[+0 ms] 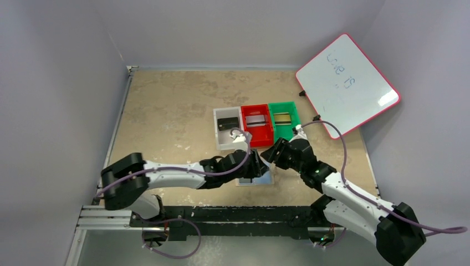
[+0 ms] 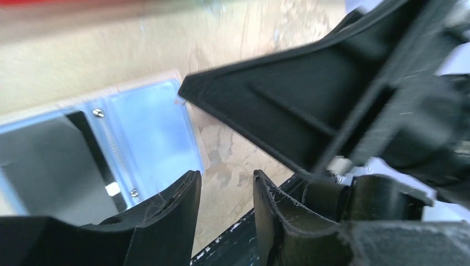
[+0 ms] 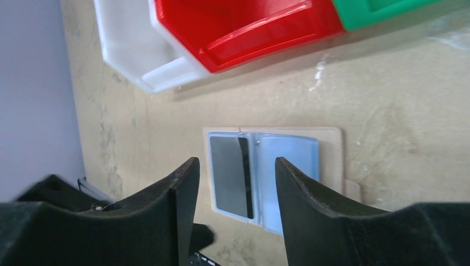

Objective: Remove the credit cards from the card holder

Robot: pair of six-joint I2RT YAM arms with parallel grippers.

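The card holder (image 3: 330, 145) lies open and flat on the table, with a tan border and grey-blue lining. A silvery-grey credit card (image 3: 226, 174) with a dark stripe sits in its left pocket. The card holder also shows in the left wrist view (image 2: 147, 124) and in the top view (image 1: 261, 180). My right gripper (image 3: 237, 169) is open and empty, hovering above the card holder. My left gripper (image 2: 226, 183) is open and empty, above the card holder. In the top view the left gripper (image 1: 258, 165) and right gripper (image 1: 270, 156) nearly touch.
Behind the card holder stand three bins: a white bin (image 1: 219, 138) holding a black card (image 1: 227, 123), a red bin (image 1: 269, 133) holding a silvery card (image 1: 255, 120), and a green bin (image 1: 292, 111) holding a gold card (image 1: 281, 118). A pink-framed whiteboard (image 1: 348, 84) leans at the back right.
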